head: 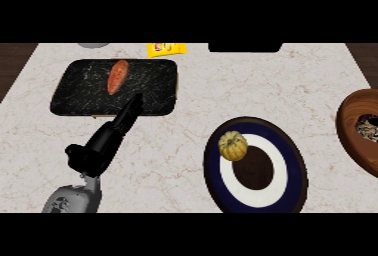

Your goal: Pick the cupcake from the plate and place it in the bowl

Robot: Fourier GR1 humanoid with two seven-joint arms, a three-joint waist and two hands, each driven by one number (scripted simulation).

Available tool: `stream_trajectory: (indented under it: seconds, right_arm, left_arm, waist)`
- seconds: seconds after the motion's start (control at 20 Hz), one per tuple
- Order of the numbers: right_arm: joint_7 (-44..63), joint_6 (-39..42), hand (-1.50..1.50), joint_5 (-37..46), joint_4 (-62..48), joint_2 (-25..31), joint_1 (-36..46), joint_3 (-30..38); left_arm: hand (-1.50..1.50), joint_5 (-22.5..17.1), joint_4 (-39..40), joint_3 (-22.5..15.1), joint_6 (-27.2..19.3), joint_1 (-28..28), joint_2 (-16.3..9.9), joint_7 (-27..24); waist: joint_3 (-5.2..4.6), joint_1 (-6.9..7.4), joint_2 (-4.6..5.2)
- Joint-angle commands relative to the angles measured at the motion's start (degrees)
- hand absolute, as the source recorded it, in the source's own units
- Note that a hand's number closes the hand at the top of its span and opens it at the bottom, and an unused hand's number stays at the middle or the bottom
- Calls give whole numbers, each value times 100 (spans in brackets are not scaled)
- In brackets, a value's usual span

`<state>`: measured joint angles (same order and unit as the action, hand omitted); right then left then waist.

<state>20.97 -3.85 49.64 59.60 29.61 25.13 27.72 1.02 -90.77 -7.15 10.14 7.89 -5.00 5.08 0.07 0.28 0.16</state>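
Cupcake [233, 145] sits on the plate [289, 186], bowl [354, 131] at right.
Left hand [111, 137] lies straight-fingered, fingertips reaching the dark board [81, 95]; nothing held.

cupcake [233, 145] on plate [294, 167] (bowl [353, 130] right)

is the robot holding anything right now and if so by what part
Nothing is held. The left hand reaches open toward the black tray; the cupcake sits untouched on the plate.

The bowl [359, 131] is cut off by the right edge, contents unclear.
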Motion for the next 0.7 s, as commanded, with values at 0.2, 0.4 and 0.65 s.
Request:
stream_trajectory:
  seconds: [0.2,0.4,0.65]
  right_arm:
    - [-456,-1135,-150,-490,-251,112,364,611]
    - [-435,-1282,-150,-1025,281,261,-75,1226]
    - [-528,-1215,-150,-1830,750,226,-664,1895]
  left_arm:
    - [0,33,285,56,19,-22,75,-304]
    - [0,-158,-179,172,50,10,10,160]
    - [0,35,-435,-81,19,-306,70,190]
  waist:
    - [-5,-11,3]
    - [-6,-91,-36]
    - [-6,-70,-40]
